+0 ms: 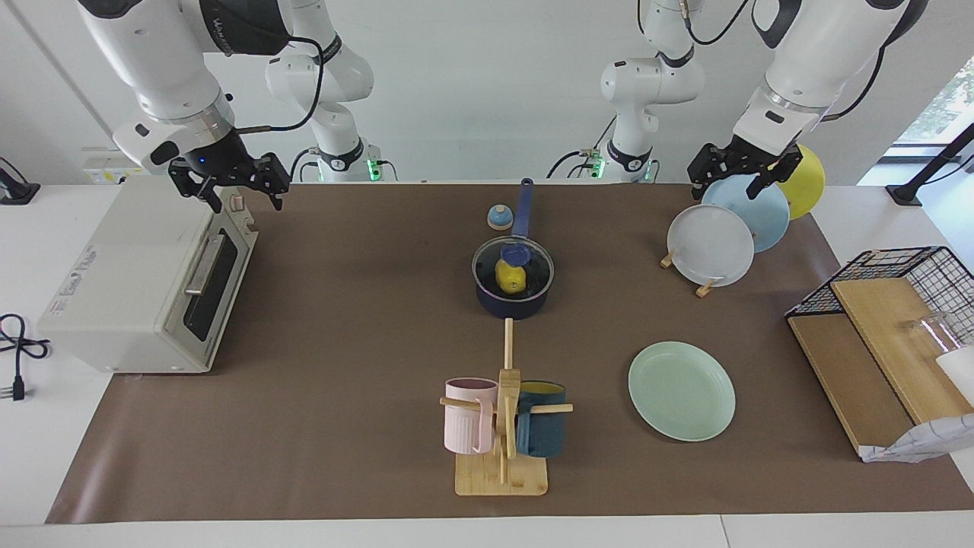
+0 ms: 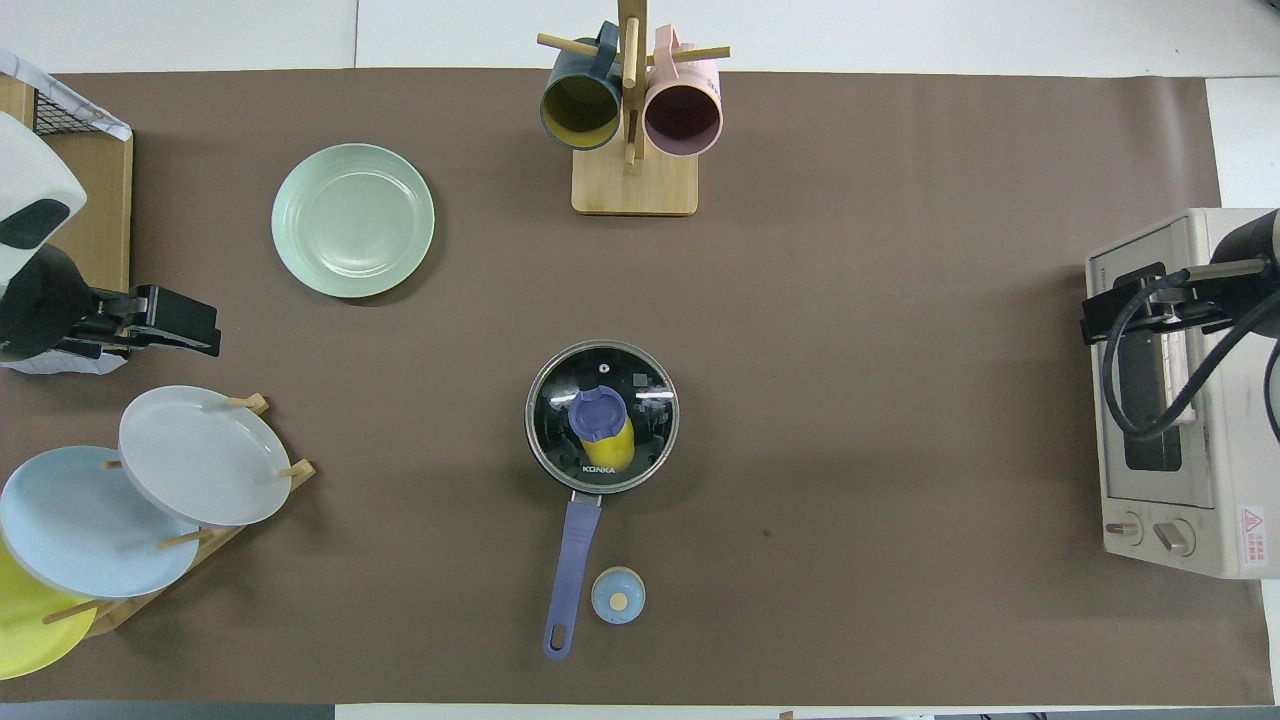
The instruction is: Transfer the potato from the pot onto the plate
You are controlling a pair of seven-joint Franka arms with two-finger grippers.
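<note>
While glass lid covers pot at mid-table, potato sits inside, visible through glass under blue knob. Pot handle points toward robots, small blue dome-shaped object, possibly timer, just beside it. Mint plate lies bare, farther from robots, toward left arm's end. Left gripper hangs over plate rack, fingers apart, holding nothing. Right gripper hangs over toaster oven, fingers likewise spread, empty.
</note>
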